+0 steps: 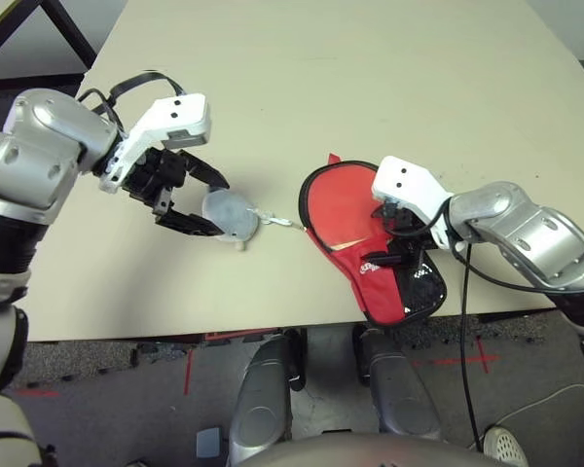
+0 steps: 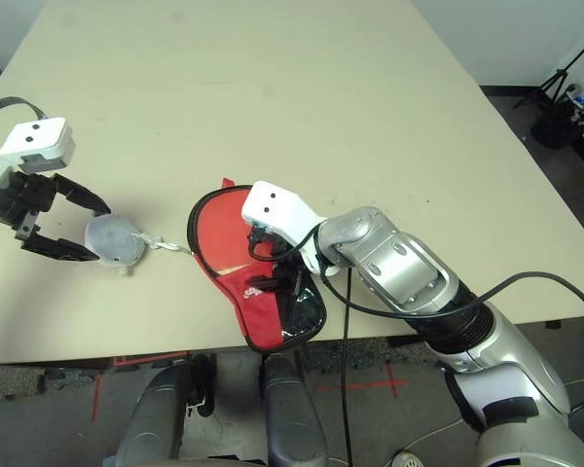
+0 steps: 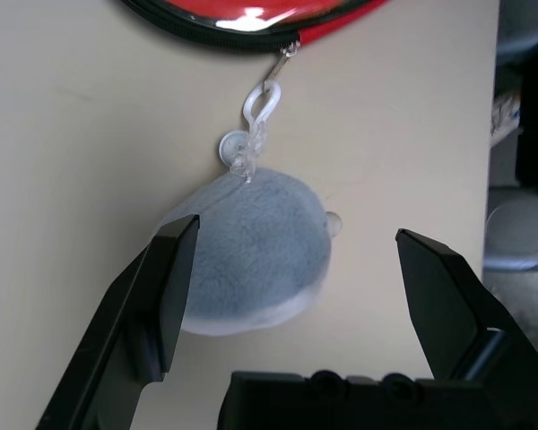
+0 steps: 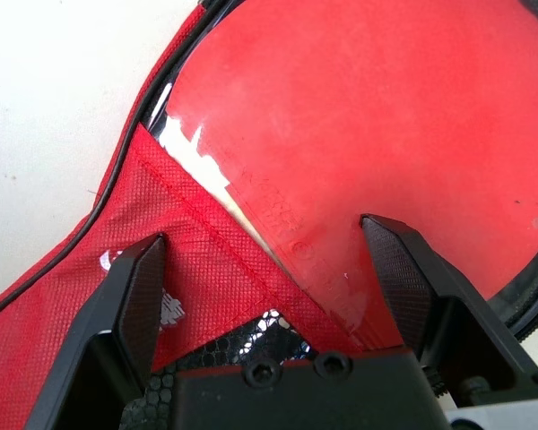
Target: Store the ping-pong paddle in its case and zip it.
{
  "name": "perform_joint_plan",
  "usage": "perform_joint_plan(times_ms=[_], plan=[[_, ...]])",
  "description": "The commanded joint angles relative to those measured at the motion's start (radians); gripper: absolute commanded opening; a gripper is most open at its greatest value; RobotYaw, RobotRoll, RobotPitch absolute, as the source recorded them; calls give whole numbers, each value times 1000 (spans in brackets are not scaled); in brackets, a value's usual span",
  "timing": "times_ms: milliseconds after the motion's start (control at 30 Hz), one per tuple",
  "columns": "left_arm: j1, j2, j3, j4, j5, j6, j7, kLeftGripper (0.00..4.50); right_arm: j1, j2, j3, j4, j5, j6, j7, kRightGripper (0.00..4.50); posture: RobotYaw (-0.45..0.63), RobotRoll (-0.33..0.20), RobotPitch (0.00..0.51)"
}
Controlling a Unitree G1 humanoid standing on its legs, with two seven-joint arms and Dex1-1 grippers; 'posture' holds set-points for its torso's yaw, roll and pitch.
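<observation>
My left gripper [image 3: 291,296] has its fingers spread wide and holds nothing; the grey plush charm [image 3: 251,246] lies between them on the desk [image 1: 302,88], one finger [image 3: 166,296] close against its side, the other well clear. A clear clip and cord [image 3: 258,116] tie the charm to the zipper pull at the case's rim. My right gripper [image 4: 269,269] is likewise spread and empty, poised over the case [image 1: 375,282], which lies near the desk's front edge with its narrow end overhanging that edge. The paddle [image 4: 386,134] sits inside, its red face seen through the clear plastic window.

Risks, as I judge them:
- Closing on the soft charm may squash it and slip, so the pull never loads.
- Pulling the charm with the case unpinned would drag the whole case along the desk instead of running the zipper.
- The overhanging end could tip off the front edge.
- The loose red flap may snag in the teeth.

Not established: the paddle's handle is covered by fabric and my right hand; the zipper's far run is hidden behind my wrist; whether my right fingers touch the fabric, I cannot tell.
</observation>
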State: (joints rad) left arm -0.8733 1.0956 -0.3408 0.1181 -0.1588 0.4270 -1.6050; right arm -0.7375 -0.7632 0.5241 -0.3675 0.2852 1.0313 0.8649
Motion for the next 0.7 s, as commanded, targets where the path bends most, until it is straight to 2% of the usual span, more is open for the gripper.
perform_joint_plan(times_ms=[33, 200, 367, 467, 700], plan=[[37, -26, -47, 33, 94, -118, 8, 4500, 23, 11, 38, 31, -19, 30, 5, 4486, -51, 0, 243], [74, -46, -72, 65, 180, -210, 3, 4500, 17, 24, 35, 35, -28, 31, 7, 4486, -56, 0, 246], [87, -78, -76, 85, 222, -248, 0, 4500, 14, 30, 34, 34, -33, 34, 11, 4486, -61, 0, 248], [89, -103, -70, 96, 233, -267, 7, 3898, 13, 33, 31, 35, -35, 34, 11, 4500, -64, 0, 249], [68, -149, -58, 118, 256, -284, 24, 1678, 14, 42, 26, 36, -41, 38, 9, 4500, -69, 0, 250]])
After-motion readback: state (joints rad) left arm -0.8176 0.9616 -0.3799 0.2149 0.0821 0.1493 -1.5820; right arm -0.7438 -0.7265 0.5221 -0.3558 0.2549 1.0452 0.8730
